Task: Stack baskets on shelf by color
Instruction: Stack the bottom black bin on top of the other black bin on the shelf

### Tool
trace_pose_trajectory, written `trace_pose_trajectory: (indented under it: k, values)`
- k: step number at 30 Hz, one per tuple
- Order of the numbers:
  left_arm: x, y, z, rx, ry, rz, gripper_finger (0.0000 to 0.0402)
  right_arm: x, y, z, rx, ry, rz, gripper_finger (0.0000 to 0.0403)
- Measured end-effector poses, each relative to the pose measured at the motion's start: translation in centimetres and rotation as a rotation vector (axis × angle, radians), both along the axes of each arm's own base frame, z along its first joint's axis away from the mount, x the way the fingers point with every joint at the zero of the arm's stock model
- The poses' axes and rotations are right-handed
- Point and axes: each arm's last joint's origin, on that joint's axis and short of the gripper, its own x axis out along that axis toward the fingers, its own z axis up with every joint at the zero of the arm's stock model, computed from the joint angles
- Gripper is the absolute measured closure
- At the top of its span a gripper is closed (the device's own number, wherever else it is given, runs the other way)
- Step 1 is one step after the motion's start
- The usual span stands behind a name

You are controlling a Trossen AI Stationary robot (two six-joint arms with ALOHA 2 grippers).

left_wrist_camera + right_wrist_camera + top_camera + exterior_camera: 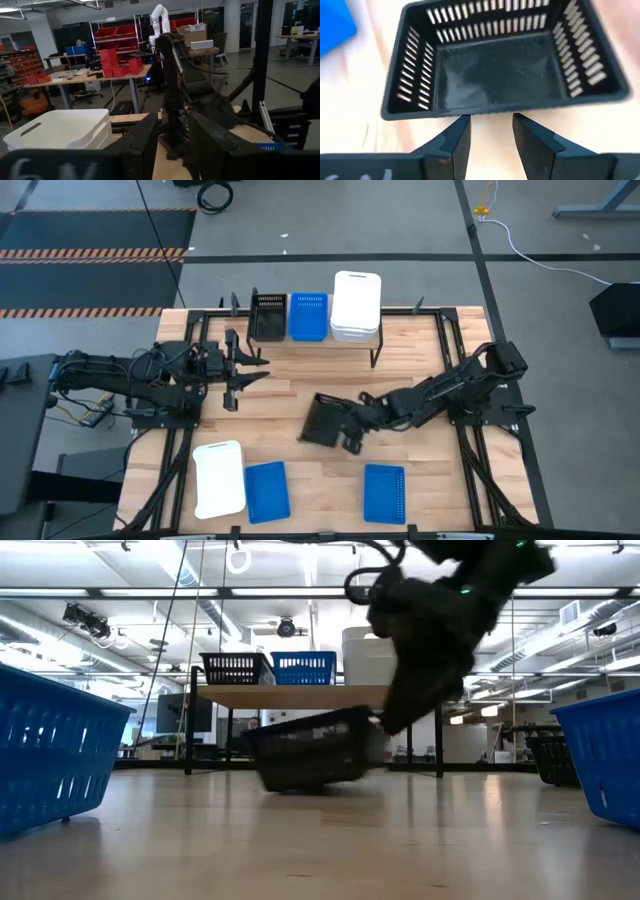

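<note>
Baskets (245, 489) on table (300, 395), shelf (400, 327).

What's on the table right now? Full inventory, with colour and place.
Low wooden-plank shelf on black metal legs: 1, far edge of the table.
Black perforated plastic basket on shelf: 1, leftmost on it.
Blue perforated plastic basket on shelf: 1, middle.
White plastic baskets on shelf: stack, count unclear, rightmost.
Loose black perforated plastic baskets: 2, one at table centre, tilted, at the right gripper, one further right.
White plastic basket, near edge: near-left corner, possibly a stack.
Blue perforated plastic baskets, near edge: 2, one beside the white, one further right.
Left gripper: jaws apart, empty, left of centre.
Right gripper: jaws open at the black basket's rim.
</note>
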Motion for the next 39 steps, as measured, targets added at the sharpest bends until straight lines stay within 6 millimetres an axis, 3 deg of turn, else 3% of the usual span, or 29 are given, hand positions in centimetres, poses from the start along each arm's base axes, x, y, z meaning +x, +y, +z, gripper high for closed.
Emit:
trace_pose_trajectory:
  k: [7, 14, 17, 29, 39]
  values:
    - [0.0, -0.5, -0.7, 0.027, 0.071, -0.031, 0.0285, -0.1, -1.7, 0.1, 0.099, 0.120, 0.007, 0.0250]
    - [0.3, -2.2, -1.0, 0.051, 0.104, -0.123, 0.0285, -3.1, 0.9, 0.6, 0.222, 0.419, 0.035, 0.0250]
    - [1.0, -3.1, -1.0, 0.055, 0.122, -0.162, 0.0285, -4.5, 2.4, 1.6, 0.212, 0.450, 0.023, 0.0250]
    - [9.3, -6.0, -4.7, -0.008, 0.406, -0.217, 0.0285, -9.9, 5.8, 8.3, 0.153, 0.144, -0.069, 0.0250]
    - [14.5, -7.7, -9.9, -0.015, 0.731, -0.263, 0.0285, -12.8, 7.6, 9.3, 0.050, 0.064, -0.033, 0.0250]
